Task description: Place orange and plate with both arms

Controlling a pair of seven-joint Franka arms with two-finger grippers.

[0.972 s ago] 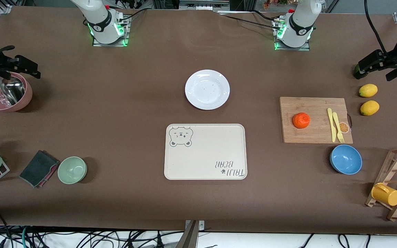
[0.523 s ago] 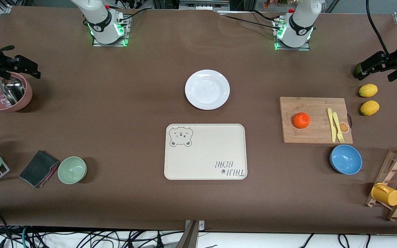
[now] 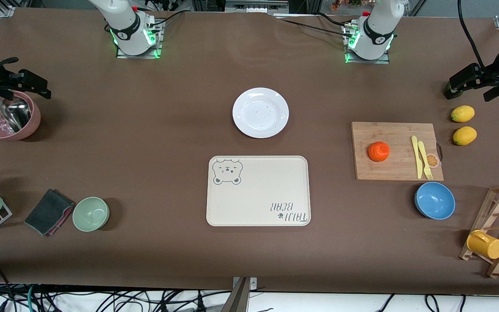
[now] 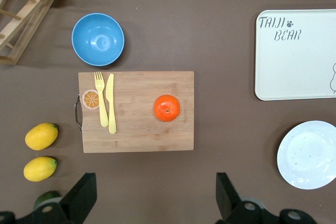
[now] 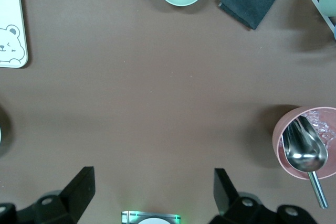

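Note:
The orange sits on a wooden cutting board toward the left arm's end of the table. It also shows in the left wrist view. The white plate lies empty mid-table, farther from the front camera than the cream bear tray, and shows in the left wrist view. My left gripper hangs open and empty over the table's end near the lemons, apart from the orange; its own view shows it too. My right gripper hangs open and empty beside the pink bowl, also in its wrist view.
A yellow knife and fork lie on the board. Two lemons and a dark green fruit lie by the left gripper. A blue bowl, a rack with a yellow mug, a green bowl and a dark cloth stand nearer the front camera.
The left gripper has swayed slightly over its end of the table. The right arm and all the objects have not moved.

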